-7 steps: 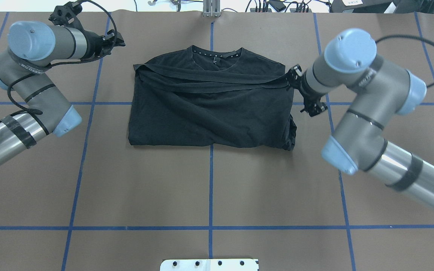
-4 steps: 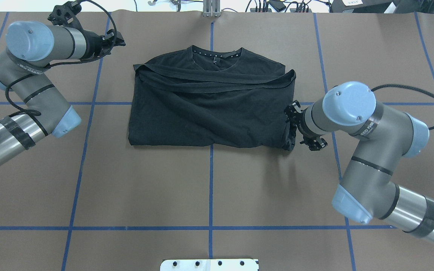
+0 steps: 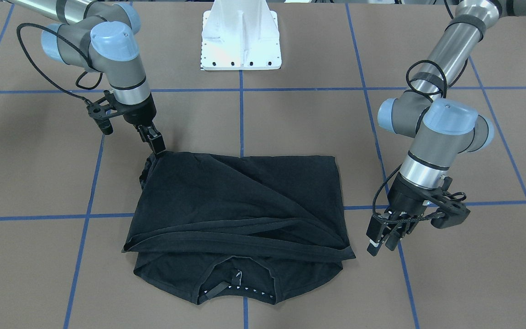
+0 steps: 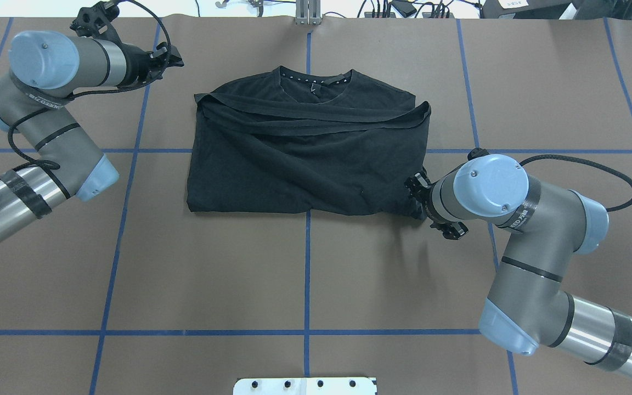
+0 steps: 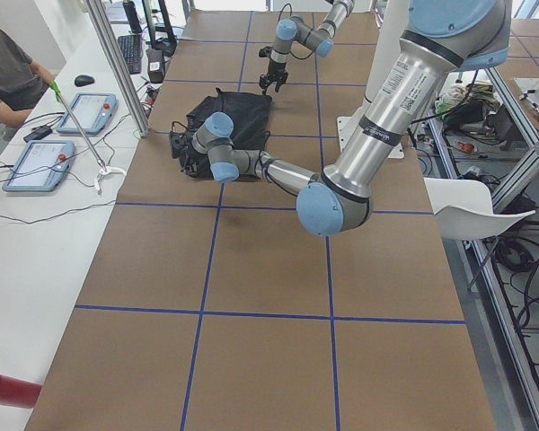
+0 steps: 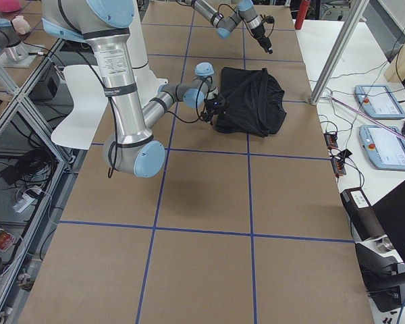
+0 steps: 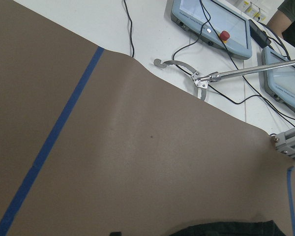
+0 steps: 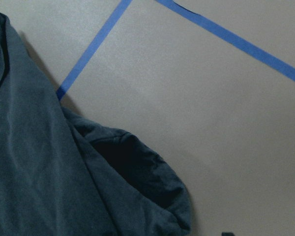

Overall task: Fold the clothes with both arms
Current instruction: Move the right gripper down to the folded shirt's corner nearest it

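Note:
The black T-shirt lies folded on the brown table, collar on the far side from the robot, with a loose hem band running across it. My right gripper is down at the shirt's near right corner, its tips at the bunched sleeve; it looks open, with no cloth between the fingers. My left gripper hangs open and empty off the far left corner of the shirt, a short gap away. Only the shirt's edge shows in the left wrist view.
The white pedestal stands at the robot's side. Blue tape lines grid the table. Beyond the far edge are cables, control tablets and a metal post. A person sits at the side bench.
My right gripper moved along the shirt's right edge to the near right corner. The hem stayed as it lay. The left arm barely moved.

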Robot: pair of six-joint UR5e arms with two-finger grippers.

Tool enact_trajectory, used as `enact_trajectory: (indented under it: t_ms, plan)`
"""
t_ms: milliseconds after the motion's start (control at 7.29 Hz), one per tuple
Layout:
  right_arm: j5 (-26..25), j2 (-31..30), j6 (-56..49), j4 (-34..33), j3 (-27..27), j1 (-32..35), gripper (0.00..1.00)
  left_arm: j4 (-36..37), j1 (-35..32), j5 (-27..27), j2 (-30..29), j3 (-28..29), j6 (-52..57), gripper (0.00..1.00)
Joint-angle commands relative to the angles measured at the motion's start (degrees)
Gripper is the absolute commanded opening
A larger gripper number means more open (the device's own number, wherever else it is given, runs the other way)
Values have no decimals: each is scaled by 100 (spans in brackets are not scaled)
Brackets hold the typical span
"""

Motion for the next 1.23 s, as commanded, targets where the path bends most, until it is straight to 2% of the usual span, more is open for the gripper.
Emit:
enact_trajectory:
  t_ms: [0, 411, 548, 960, 1097]
  plan:
    - [-42, 26, 0, 9, -25, -74, 79, 1, -1, 1, 6, -6, -1, 65]
    - [-42, 43, 18, 9, -77, -118, 77, 1, -1, 10, 6, 3, -1, 65]
    - [-33, 70, 18, 26, -139, -135, 74, 1, -1, 19, 111, -41, 8, 65]
    - [-24, 79, 62, 264, -332, -136, 40, 1, -1, 19, 120, -59, 8, 65]
    - [-7, 79, 70, 264, -289, -136, 13, 1, -1, 19, 120, -59, 8, 65]
